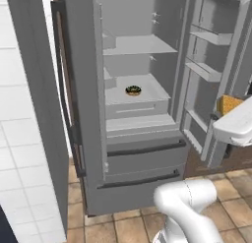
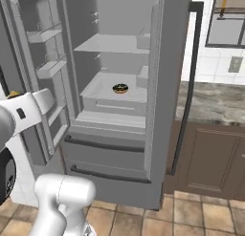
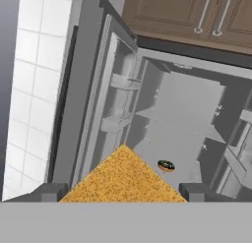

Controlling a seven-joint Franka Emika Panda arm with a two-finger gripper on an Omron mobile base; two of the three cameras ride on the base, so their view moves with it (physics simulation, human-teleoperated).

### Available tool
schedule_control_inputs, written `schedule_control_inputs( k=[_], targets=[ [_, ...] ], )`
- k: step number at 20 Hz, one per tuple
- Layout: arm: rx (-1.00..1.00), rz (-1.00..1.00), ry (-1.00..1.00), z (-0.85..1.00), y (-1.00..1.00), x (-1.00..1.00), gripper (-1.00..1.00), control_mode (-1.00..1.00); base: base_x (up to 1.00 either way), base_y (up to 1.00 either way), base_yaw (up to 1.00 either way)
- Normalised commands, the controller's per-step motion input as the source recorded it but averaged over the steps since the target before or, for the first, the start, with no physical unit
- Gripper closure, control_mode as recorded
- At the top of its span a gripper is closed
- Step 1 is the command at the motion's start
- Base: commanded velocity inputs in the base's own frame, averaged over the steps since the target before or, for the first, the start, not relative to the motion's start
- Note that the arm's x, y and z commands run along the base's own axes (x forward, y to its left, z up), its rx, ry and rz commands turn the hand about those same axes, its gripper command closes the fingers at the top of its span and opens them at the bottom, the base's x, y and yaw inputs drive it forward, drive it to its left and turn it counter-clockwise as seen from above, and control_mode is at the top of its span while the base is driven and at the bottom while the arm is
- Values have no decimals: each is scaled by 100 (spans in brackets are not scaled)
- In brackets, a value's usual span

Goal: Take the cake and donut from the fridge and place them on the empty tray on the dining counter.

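Cake [image 3: 123, 180] sits right between the gripper [image 3: 123, 195] fingers [image 3: 49, 192], jaws spread wide and clamped on it, filling the gap. From the left base view the cake [image 1: 229, 104] rides at the end of the arm, out in front of the open right door, clear of the shelves. So I'd call the cake picked and out of the fridge [image 1: 88, 114].

Beyond the gripper, further into the fridge: donut [image 3: 166, 165] alone on the middle shelf [image 1: 147, 92], flat, nothing touching it. Same spot from both sides, donut [image 1: 133, 90] near the shelf front. Not picked yet.

Both doors open, other shelves and door bins look bare.

Farthest out: brown cabinets and a marbled bench [image 2: 210, 103] strip to the fridge's right. Can't tell if that's the dining one.

Status as I read it:
- cake: in grip, not delivered
- donut: untouched
- tray: nothing placed as far as these views show

Left: carry the cake to the tray, release, come back, grab the donut, place it. Roughly a quarter done.
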Motion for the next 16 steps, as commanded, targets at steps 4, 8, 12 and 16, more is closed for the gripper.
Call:
schedule_control_inputs(
  k=[4, 8, 12, 16],
  targets=[
    [0, 0, 0, 0, 0, 0, 100, 100, -47, 0, 5],
    [0, 0, 0, 0, 0, 0, 100, 100, -39, 0, 5],
    [0, 0, 0, 0, 0, 0, 100, 100, -58, -6, -5],
    [0, 0, 0, 0, 0, 0, 100, 100, -70, -17, -30]
  ],
)
